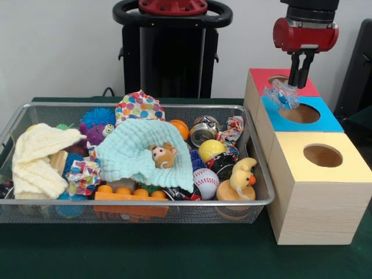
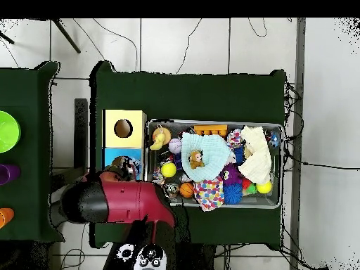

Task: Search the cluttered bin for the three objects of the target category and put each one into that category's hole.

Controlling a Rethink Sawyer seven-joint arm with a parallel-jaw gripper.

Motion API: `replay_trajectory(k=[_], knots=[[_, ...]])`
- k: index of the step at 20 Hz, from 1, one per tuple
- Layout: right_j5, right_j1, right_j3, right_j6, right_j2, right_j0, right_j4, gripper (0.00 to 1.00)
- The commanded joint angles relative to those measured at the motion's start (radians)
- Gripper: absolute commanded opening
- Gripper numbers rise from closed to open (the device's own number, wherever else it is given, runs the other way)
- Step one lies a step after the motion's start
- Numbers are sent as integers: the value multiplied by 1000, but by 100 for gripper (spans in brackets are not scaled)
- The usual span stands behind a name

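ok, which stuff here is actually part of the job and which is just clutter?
Job:
- gripper, shut on plastic piece
- blue-topped box's hole
- wire bin

Clutter:
- red-topped box, yellow-topped box
- crushed can
- baseball
- rubber duck
- mint cloth

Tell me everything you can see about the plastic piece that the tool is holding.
The plastic piece is wrinkly and see-through, with silvery glints and light blue parts. It hangs from the tool, pinched at its upper right side. It sits just above the blue-topped box, at the left edge of its round hole.
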Motion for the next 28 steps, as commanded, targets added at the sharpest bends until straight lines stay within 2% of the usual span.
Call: replay_trajectory(k=[1, 28], knots=[[-37, 40, 46, 272, 13, 3, 49, 0], [-35, 55, 29, 266, -3, 27, 78, 0]])
